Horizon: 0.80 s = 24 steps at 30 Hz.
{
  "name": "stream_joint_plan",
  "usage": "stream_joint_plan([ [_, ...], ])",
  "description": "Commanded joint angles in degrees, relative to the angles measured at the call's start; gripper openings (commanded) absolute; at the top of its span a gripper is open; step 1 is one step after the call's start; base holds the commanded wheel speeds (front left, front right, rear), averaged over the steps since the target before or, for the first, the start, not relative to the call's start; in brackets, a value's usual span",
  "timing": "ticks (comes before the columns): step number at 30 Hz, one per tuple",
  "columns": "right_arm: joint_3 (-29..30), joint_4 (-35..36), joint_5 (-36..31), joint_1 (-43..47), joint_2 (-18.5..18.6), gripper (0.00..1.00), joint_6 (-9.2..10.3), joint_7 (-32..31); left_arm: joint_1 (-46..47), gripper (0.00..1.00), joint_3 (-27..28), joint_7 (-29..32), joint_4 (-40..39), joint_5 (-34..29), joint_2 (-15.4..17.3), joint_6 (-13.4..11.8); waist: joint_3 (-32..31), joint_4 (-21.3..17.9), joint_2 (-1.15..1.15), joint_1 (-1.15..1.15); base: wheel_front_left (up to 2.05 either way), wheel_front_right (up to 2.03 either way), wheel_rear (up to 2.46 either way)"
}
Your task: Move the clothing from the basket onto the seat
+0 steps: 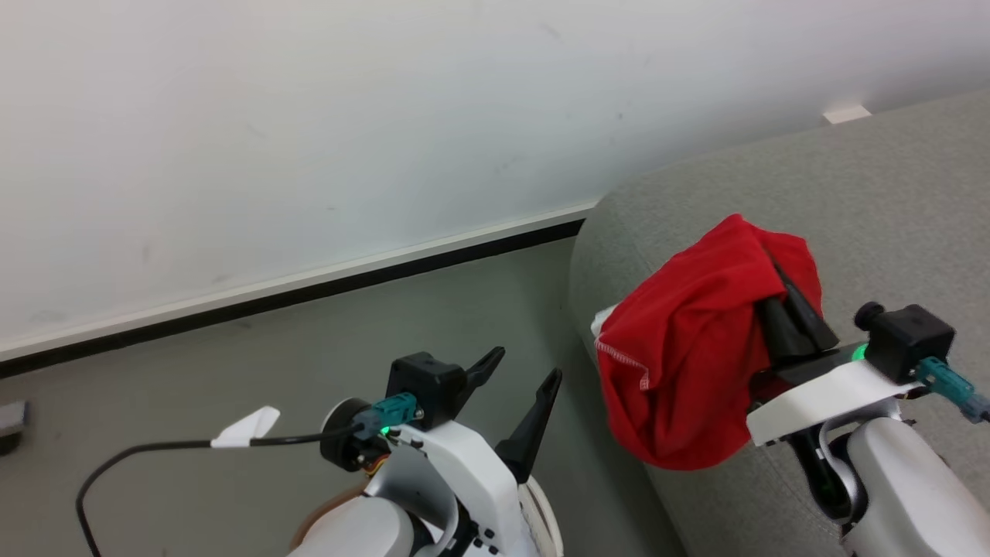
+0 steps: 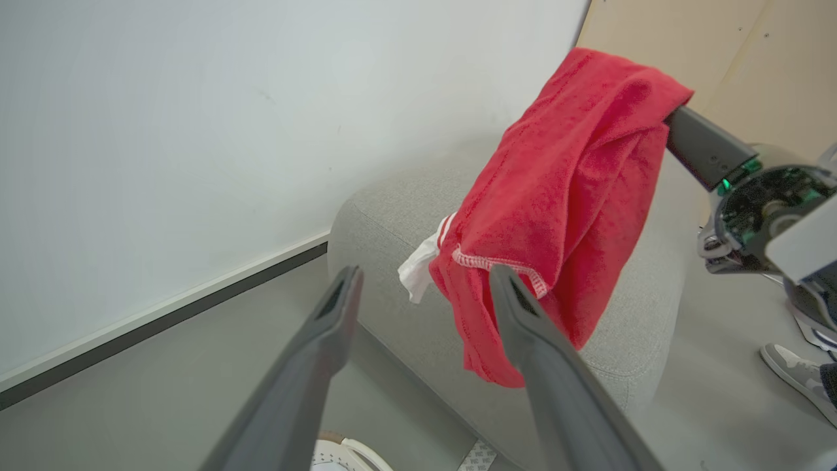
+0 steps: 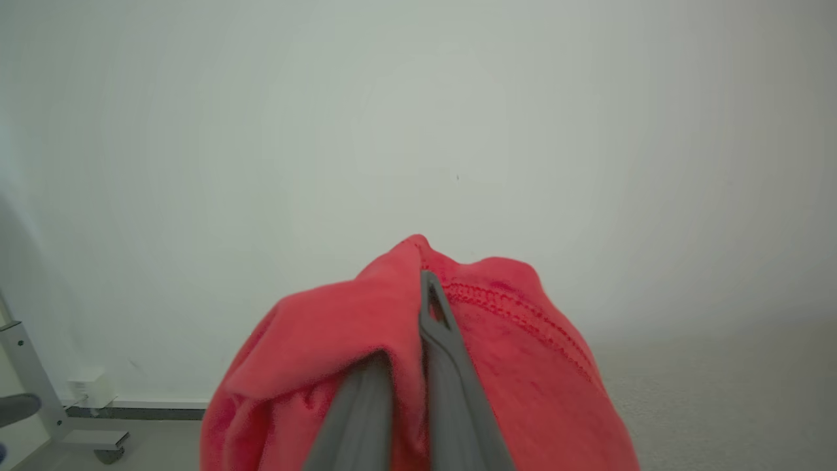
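Red clothing [image 1: 688,348] hangs in a bunch from my right gripper [image 1: 777,282], which is shut on its top fold. The clothing [image 2: 556,196] is held in the air above the rounded left end of the grey seat [image 1: 866,193], with a white striped edge showing at its left. In the right wrist view the fabric [image 3: 327,340] covers my right gripper [image 3: 418,314] and is pinched between its fingers. My left gripper [image 1: 518,387] stands open and empty, low and to the left of the seat [image 2: 392,216]. Through its wrist camera, the left gripper [image 2: 426,271] frames the garment's lower hem. A curved bit of the basket rim [image 2: 350,451] peeks in below.
A white wall with a dark baseboard [image 1: 309,290] runs behind the grey floor. A black cable with a white tag [image 1: 247,425] trails off my left wrist. A person's grey shoe [image 2: 794,376] is on the floor past the seat. A metal stand foot [image 3: 65,428] sits by the wall.
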<state>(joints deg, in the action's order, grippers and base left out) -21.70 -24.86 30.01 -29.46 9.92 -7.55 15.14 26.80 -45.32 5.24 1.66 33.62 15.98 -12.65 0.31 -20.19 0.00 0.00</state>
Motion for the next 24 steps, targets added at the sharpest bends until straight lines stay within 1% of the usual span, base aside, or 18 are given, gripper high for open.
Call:
stream_joint_plan([
  [1,1.59,1.08,-0.12,0.86,1.11,0.00,0.12,0.01,0.07,1.00,-0.18,-0.48,0.26,-0.01,-0.13,0.05,0.51,-3.34,0.00,0.00,0.00,0.00,0.00],
  [8,6.74,4.98,-0.40,3.79,4.60,0.00,0.12,0.00,0.02,1.00,-0.76,-1.47,0.51,0.14,-1.20,0.26,1.28,-7.87,0.00,0.00,0.00,0.00,0.00],
  [12,8.36,6.22,-0.53,5.31,5.96,0.00,0.12,0.00,0.34,1.00,-1.17,-1.57,0.38,-0.14,-1.51,0.30,1.92,-9.24,0.00,0.00,0.00,0.00,0.00],
  [18,8.68,6.02,0.08,5.63,7.15,0.00,0.12,0.00,1.44,1.00,-1.99,-1.09,-0.40,-0.91,-1.87,0.18,3.93,-9.63,0.00,0.00,0.00,0.00,0.00],
  [24,11.14,4.14,1.15,0.52,7.55,0.00,0.12,0.00,4.36,1.00,-3.18,0.78,-1.30,-2.44,-1.75,0.86,9.13,-7.35,0.00,0.00,0.00,0.00,0.00],
])
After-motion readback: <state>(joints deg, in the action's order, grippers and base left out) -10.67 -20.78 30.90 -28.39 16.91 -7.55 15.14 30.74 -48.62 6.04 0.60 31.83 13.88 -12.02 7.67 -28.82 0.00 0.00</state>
